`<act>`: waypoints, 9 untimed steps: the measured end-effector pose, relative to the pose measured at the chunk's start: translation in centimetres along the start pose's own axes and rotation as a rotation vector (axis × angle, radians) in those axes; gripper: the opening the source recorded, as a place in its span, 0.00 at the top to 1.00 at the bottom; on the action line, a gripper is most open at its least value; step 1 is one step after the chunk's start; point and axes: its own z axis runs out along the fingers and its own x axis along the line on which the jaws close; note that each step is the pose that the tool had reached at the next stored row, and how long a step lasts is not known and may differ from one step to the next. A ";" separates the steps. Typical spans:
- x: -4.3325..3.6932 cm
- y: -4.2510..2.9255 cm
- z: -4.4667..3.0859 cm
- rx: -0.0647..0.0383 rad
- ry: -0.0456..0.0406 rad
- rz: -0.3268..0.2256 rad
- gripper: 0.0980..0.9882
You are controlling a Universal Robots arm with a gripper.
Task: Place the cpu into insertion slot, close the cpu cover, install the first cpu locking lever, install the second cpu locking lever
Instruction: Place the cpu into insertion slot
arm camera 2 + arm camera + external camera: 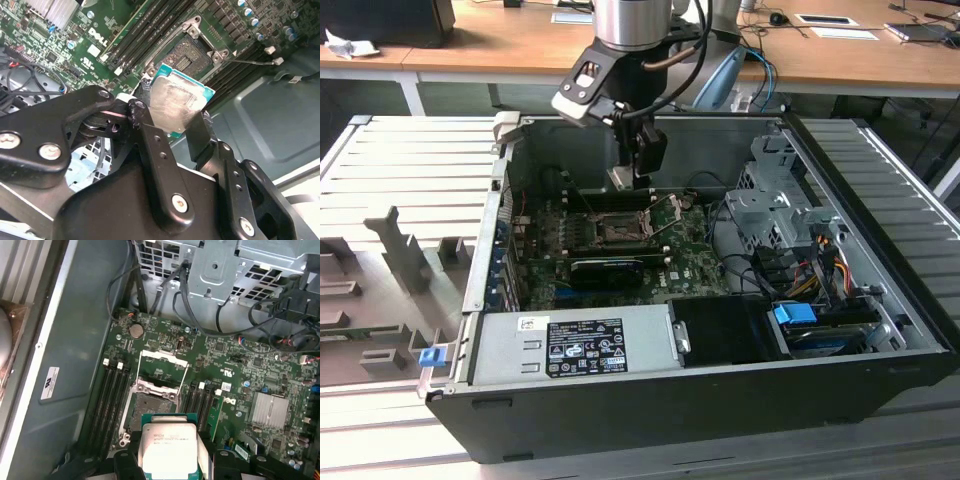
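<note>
Black tool [170, 117] arms sit closest in the second wrist view, clamped on the cpu [181, 100], whose grey top shows. In the exterior view's upper centre, the tool hangs just above the insertion slot [617, 228], not touching it. The first wrist view adds the cpu cover [162, 356], standing open beyond the bare slot.

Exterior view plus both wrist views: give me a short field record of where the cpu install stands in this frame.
gripper: shut on the cpu, above the motherboard
cpu: gripped at two opposite edges, grey top showing, not yet seated
insertion slot: open and empty
cpu cover: swung up, clear of the slot
stage: cpu not yet placed, cover not closed
</note>
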 end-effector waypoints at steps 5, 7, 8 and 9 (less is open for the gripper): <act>-0.01 -0.02 0.20 -0.001 -0.0020 0.027 0.52; -0.01 -0.03 0.35 -0.001 -0.0025 0.029 0.52; -0.01 -0.04 0.44 -0.001 -0.0027 0.031 0.52; -0.01 -0.04 0.49 -0.001 -0.0027 0.032 0.52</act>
